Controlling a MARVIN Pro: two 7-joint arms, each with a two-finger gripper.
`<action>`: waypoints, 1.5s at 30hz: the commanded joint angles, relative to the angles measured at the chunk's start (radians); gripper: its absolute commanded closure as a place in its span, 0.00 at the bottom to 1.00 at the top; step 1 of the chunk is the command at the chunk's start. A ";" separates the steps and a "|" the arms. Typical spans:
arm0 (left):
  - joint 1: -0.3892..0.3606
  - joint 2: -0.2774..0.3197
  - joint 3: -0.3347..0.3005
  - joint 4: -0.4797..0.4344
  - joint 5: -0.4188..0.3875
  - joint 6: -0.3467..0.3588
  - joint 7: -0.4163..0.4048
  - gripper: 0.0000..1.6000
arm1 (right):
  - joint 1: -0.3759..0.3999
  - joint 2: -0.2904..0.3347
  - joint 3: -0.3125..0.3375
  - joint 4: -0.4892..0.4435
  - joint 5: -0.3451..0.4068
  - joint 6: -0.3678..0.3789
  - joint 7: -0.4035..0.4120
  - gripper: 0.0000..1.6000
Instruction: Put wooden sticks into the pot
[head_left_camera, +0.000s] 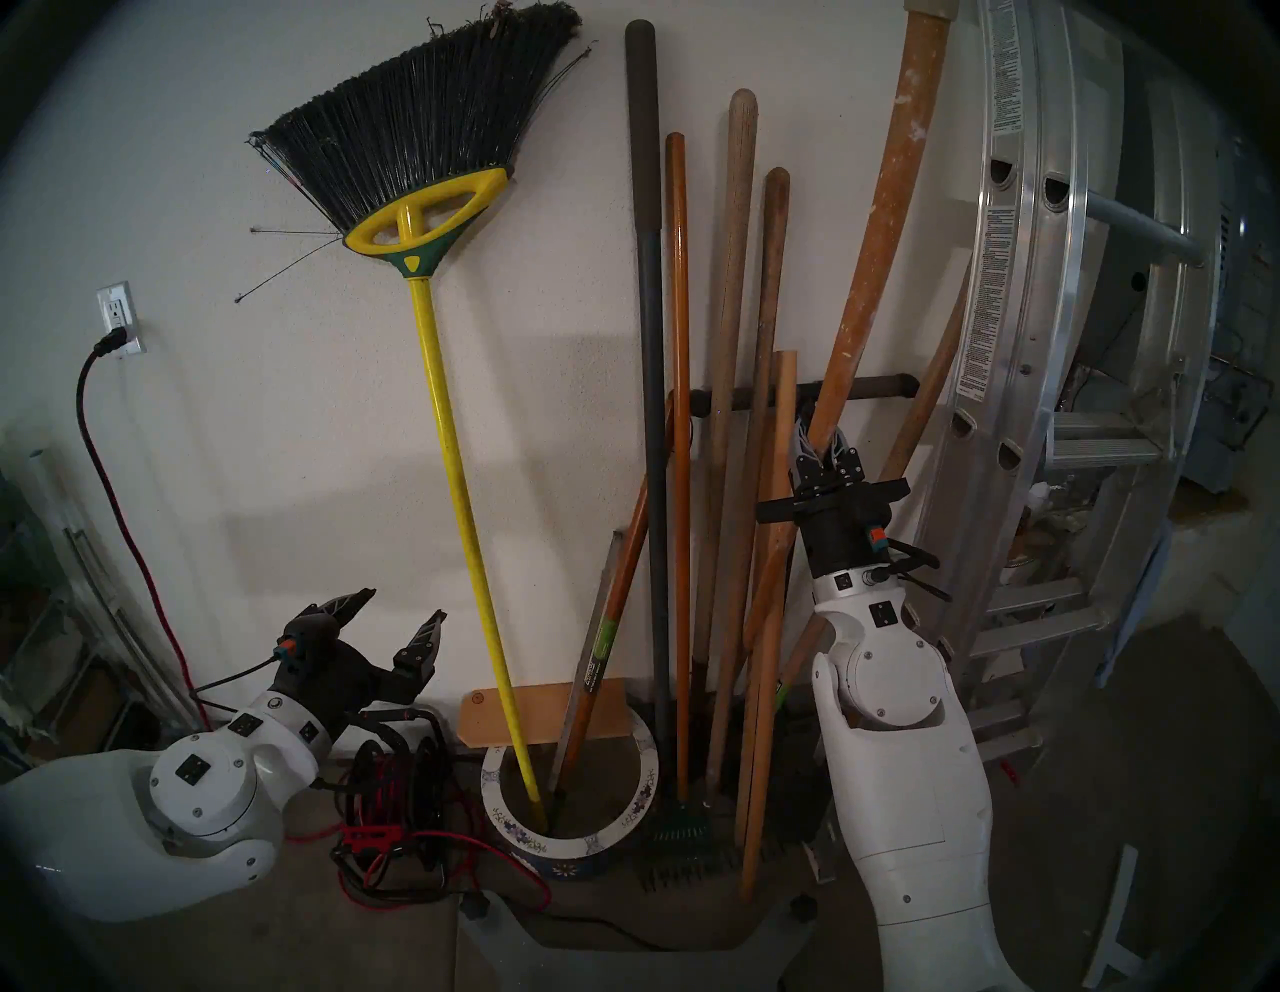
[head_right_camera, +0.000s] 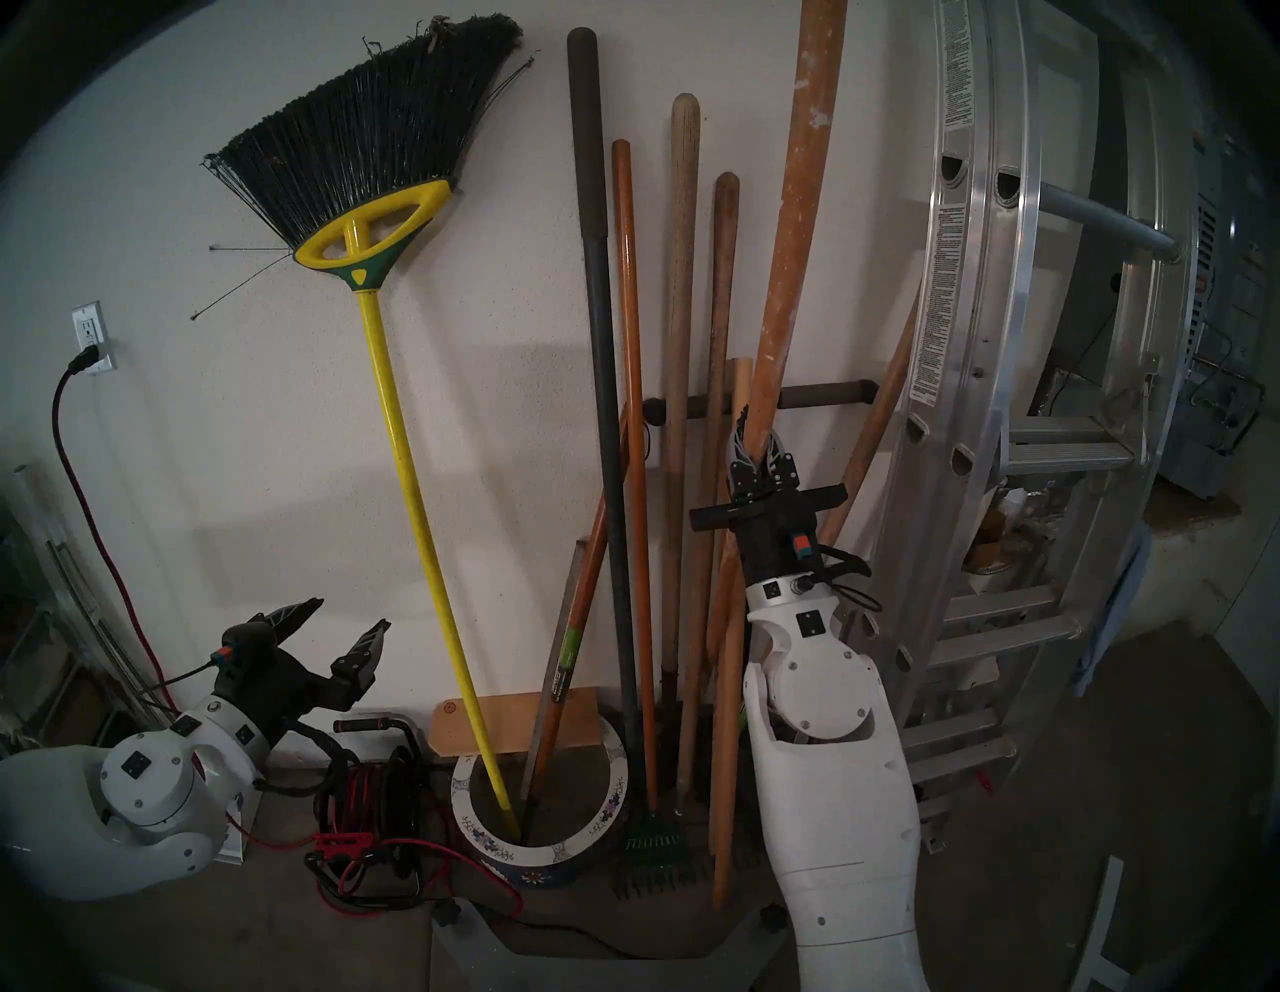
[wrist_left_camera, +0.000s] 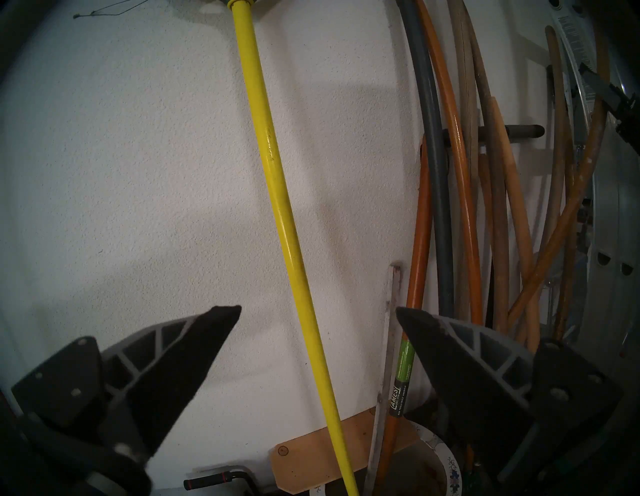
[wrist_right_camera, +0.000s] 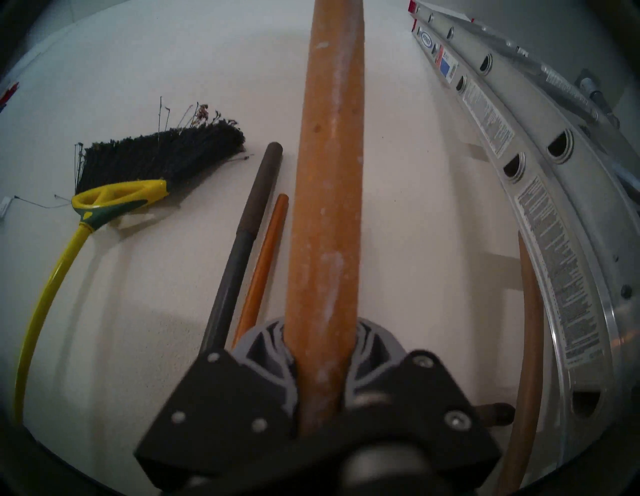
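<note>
Ceramic and round, the wide pot (head_left_camera: 641, 762) with its white flowered rim and dark blue body stands on the floor against the white wall; in it lean a yellow-handled broom (head_left_camera: 454, 443) with black bristles uppermost, an orange tool handle (head_left_camera: 609, 627) with a green and black label, and a thin grey metal strip (head_left_camera: 589, 658). Just right of the pot a cluster of poles stands on the floor against the wall: a dark grey pole (head_left_camera: 650, 360) with a padded top, a slim glossy orange one (head_left_camera: 679, 443), two weathered brown ones, and a shorter plain flat-ended wooden stick (head_left_camera: 769, 623). An aluminium ladder (head_left_camera: 1025, 277) leans at the far right, and a red-and-black cord reel (head_left_camera: 395, 783) sits left of the pot. The right gripper (head_left_camera: 823, 443), angled upward, is clamped on the white-speckled tan-orange wooden stick (head_left_camera: 880, 208), which crosses in front of that cluster, well clear of the pot. The left gripper (head_left_camera: 398, 623) hangs low at the left, roughly level, fingers spread wide and empty.
</note>
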 joint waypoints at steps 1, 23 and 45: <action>0.000 0.001 0.001 -0.004 0.002 0.000 -0.001 0.00 | -0.044 -0.001 -0.026 -0.118 0.003 -0.006 -0.006 1.00; 0.001 0.008 0.001 -0.004 -0.006 -0.004 -0.001 0.00 | -0.213 0.064 -0.268 -0.403 -0.007 0.046 -0.022 1.00; 0.003 0.014 0.002 -0.006 -0.006 -0.008 0.001 0.00 | -0.226 0.270 -0.512 -0.647 -0.069 0.395 -0.111 1.00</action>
